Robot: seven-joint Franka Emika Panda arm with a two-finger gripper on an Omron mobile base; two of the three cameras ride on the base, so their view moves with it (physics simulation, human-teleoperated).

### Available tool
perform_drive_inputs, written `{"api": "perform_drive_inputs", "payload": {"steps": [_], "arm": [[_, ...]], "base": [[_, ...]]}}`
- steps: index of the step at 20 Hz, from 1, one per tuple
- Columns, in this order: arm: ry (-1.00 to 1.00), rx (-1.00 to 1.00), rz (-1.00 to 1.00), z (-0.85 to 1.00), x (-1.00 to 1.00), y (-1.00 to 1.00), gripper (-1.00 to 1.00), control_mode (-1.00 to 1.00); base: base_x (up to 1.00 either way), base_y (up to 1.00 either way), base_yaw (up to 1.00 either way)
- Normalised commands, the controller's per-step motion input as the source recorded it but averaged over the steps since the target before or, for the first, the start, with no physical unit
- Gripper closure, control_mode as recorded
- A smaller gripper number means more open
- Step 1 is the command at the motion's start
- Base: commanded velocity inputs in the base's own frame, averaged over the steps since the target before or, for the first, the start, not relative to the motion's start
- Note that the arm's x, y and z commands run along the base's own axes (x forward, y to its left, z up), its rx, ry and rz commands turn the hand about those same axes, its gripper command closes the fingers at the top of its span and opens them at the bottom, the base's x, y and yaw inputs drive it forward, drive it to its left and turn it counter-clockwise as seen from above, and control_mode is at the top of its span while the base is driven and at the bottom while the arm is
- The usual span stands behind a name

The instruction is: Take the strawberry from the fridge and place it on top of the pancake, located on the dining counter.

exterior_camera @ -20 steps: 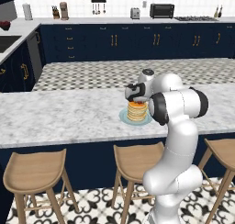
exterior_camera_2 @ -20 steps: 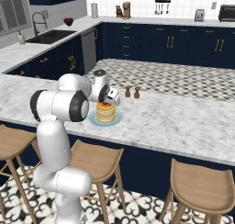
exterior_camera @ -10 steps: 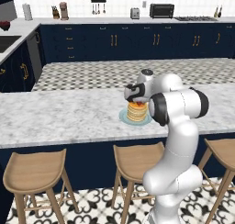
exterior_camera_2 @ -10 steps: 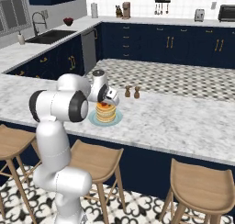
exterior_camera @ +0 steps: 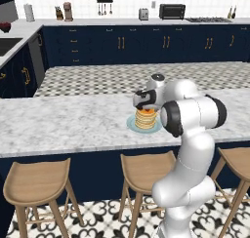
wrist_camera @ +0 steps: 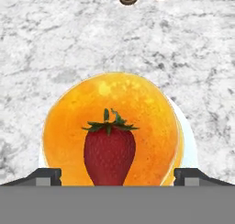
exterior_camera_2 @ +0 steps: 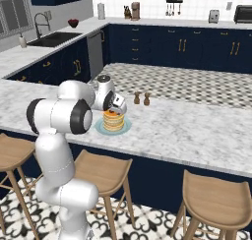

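Strawberry (wrist_camera: 109, 152) rests on the top of the pancake (wrist_camera: 114, 126) stack, green leaves pointing away from the hand (wrist_camera: 117, 175), directly between the two dark fingertips (wrist_camera: 46, 176). Those fingertips stand wide apart, one on each side of the berry and clear of it, so the hand is spread and grips nothing. In the hand view the berry covers the near middle of the golden top pancake, with bare pancake showing all around its far side.

The stack sits on a pale plate (exterior_camera_2: 126, 129), whose rim shows past the pancakes. The plate lies on the marble surface (exterior_camera: 63, 125), nearer the stool-side edge than the far edge, about midway along its length. From the base cameras the hand (exterior_camera: 145, 101) hangs just above the stack (exterior_camera: 145, 119). Two small brown shakers (exterior_camera_2: 141, 98) stand side by side beyond the plate, toward the far edge.
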Motion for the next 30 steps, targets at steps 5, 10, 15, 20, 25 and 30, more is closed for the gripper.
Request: {"api": "perform_drive_inputs", "payload": {"steps": [5,10,15,20,25,30], "arm": [[-0.04,0.00,0.00,0.62,-0.30,0.00,-1.00,-1.00],[-0.06,-0.01,0.00,0.91,-0.71,0.01,-1.00,-1.00],[-0.04,-0.01,0.00,0.88,-1.00,0.00,-1.00,-1.00],[-0.07,0.00,0.00,0.76,-1.00,0.00,-1.00,-1.00],[-0.19,0.00,0.00,0.67,-1.00,0.00,-1.00,-1.00],[-0.23,0.00,0.00,0.49,-1.00,0.00,-1.00,-1.00]], "base": [[0.00,0.00,0.00],[0.00,0.00,0.00],[0.00,0.00,0.00],[0.00,0.00,0.00],[0.00,0.00,0.00],[0.00,0.00,0.00]]}}
